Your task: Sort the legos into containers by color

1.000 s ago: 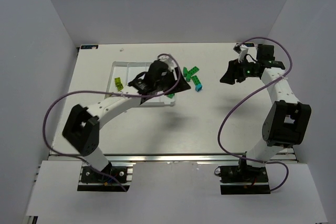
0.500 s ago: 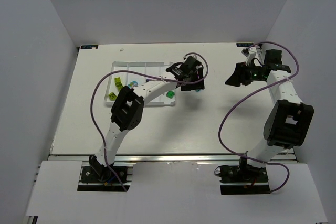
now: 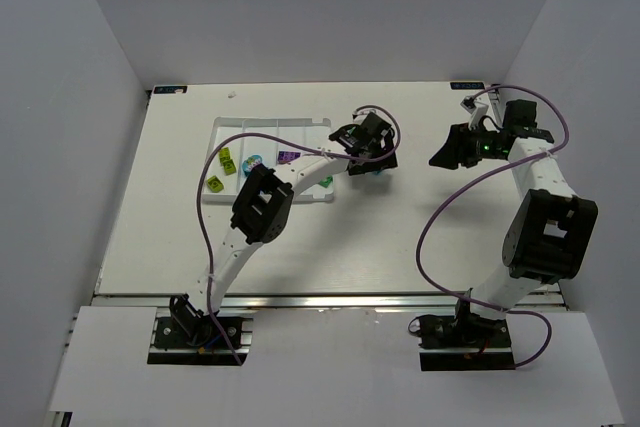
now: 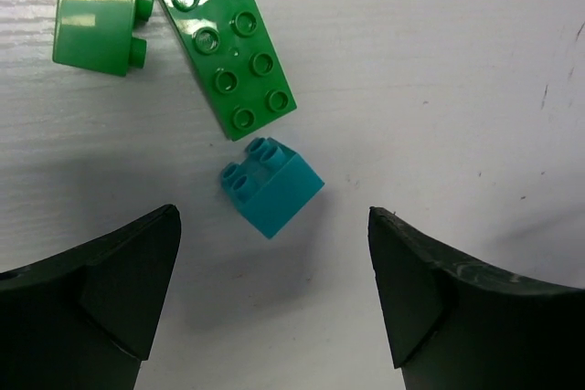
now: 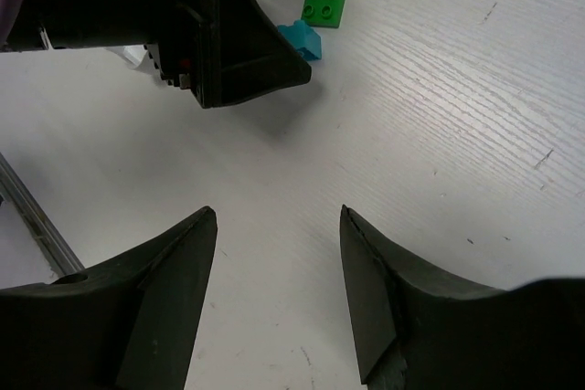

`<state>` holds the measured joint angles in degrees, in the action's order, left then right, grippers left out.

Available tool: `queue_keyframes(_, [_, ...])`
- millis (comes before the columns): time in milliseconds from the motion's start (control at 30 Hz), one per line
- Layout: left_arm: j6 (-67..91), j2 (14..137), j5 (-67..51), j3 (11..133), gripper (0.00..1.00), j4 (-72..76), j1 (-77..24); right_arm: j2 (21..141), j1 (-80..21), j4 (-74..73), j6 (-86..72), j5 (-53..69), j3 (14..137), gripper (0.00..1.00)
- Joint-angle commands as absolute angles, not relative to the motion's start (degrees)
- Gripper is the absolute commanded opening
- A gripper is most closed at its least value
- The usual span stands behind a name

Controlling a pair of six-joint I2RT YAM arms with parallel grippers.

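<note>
My left gripper [image 3: 368,155] is open and hovers just right of the white tray [image 3: 270,121], over the loose legos. In the left wrist view a teal brick [image 4: 271,186] lies on the table just ahead of the open gripper [image 4: 274,267]. A long green brick [image 4: 238,43] and a green block [image 4: 96,14] lie beyond it. The tray's compartments hold yellow-green bricks [image 3: 226,159], a teal one [image 3: 254,160], a purple one [image 3: 288,157] and a green one [image 3: 326,181]. My right gripper [image 3: 445,152] is open and empty. Its view shows the teal brick [image 5: 302,40] and the left gripper [image 5: 183,34].
White walls enclose the table on three sides. The left arm stretches across the tray's right end. The right arm's purple cable loops over the table's right side. Bare tabletop lies between the two grippers [image 5: 279,226].
My left arm has swung from above the tray to the right, over the loose bricks, and lowered there. My right gripper has shifted slightly right.
</note>
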<state>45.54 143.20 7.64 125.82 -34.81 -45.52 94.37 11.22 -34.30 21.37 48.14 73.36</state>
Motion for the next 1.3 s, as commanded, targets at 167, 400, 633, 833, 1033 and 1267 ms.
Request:
queue_keyframes(167, [45.18, 144.93, 11.34, 130.78, 0.80, -31.38, -45.79, 93.16, 12.13, -32.70, 20.74, 50.19, 72.69, 0.62])
queue_keyframes(400, [44.83, 147.30, 11.34, 132.01, 0.75, -32.96, -45.79, 93.08, 12.48, -32.70, 20.65, 50.54, 72.42, 0.61])
queue_keyframes(633, [42.02, 148.27, 11.86, 131.92, 0.71, -33.66, -46.23, 93.16, 12.83, -32.70, 20.57, 50.89, 71.90, 0.61])
queue_keyframes(833, [38.33, 148.18, 11.95, 131.05, 0.66, -33.75, -47.20, 93.16, 12.92, -32.78, 20.48, 51.15, 71.81, 0.60])
queue_keyframes(1033, [29.11, 147.31, 11.95, 128.33, 0.66, -33.49, -49.13, 92.99, 12.92, -32.87, 20.13, 51.50, 71.72, 0.60])
queue_keyframes(1267, [26.37, 146.95, 14.85, 127.00, 0.62, -33.48, -49.57, 92.99, 12.92, -33.13, 20.04, 51.59, 71.98, 0.59])
